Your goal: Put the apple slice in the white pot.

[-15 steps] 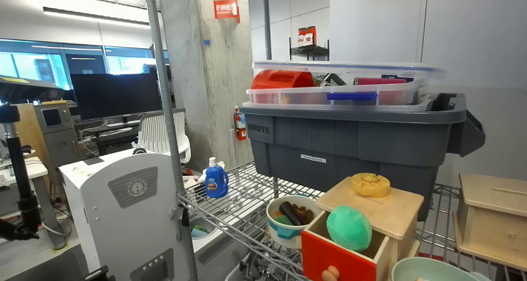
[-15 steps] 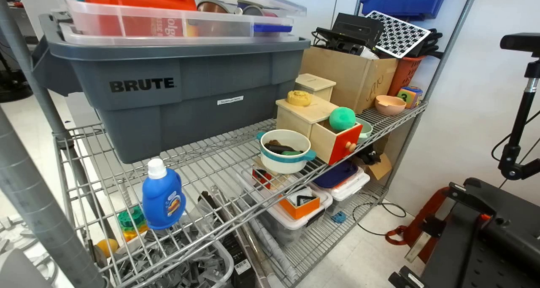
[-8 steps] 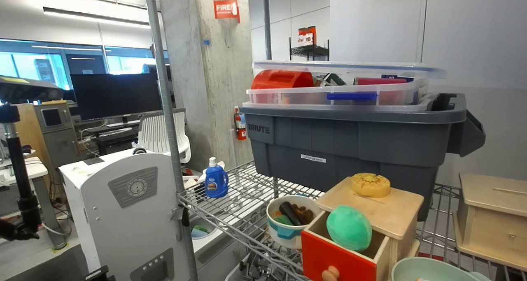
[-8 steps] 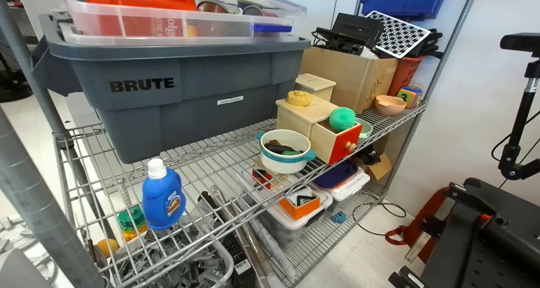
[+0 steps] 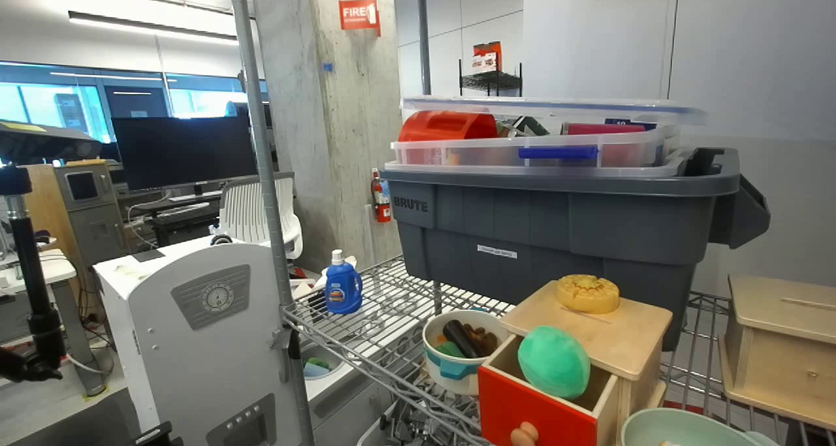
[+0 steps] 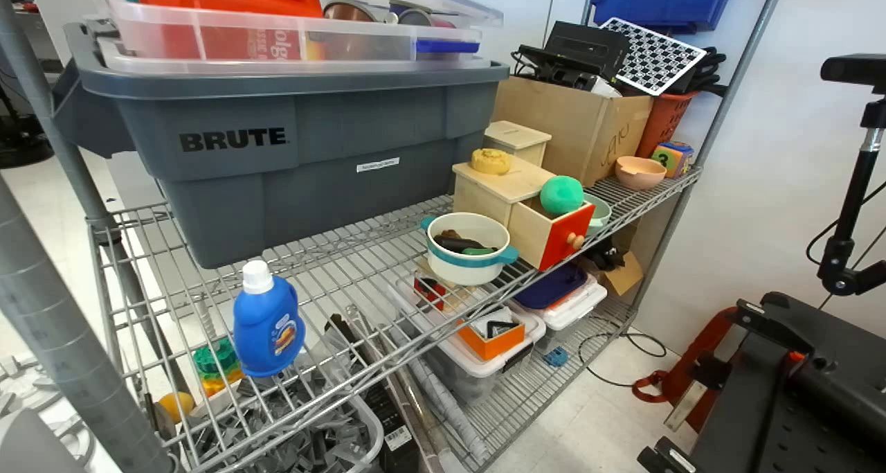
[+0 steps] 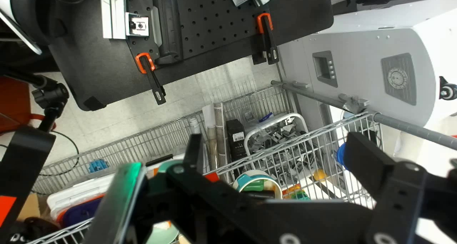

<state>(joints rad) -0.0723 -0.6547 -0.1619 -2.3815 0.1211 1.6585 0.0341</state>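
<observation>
both exterior views: nothing moved. hand (image 7: 273,144) spread, unloaded. apple slice (image 7: 162,225) below, off hand's side, in pale green bowl (image 5: 692,428), not white pot (image 6: 462,272). likely pick: centre overhead, descend straight, clear rim.

You face wire shelf (image 6: 360,251): metal, dull sheen. Grey tub (image 6: 311,189): matt moulded plastic; clear bin (image 6: 374,50): glossy see-through plastic. Wooden box (image 5: 627,335): pale, smooth, low sheen; drawer front (image 5: 542,403): smooth red paint; knob (image 5: 524,433): plain wood. Green ball (image 5: 554,362): matt. Blue bottle (image 6: 263,324): smooth plastic, slight gloss. Cardboard box (image 6: 571,127): dull brown. Concrete pillar (image 5: 356,119): rough, mottled. Your gripper (image 7: 276,151): matt black, metal screw heads (image 7: 289,238). Your tabletop (image 7: 214,26): matt black, perforated; rail (image 7: 113,13): shiny bare metal.
</observation>
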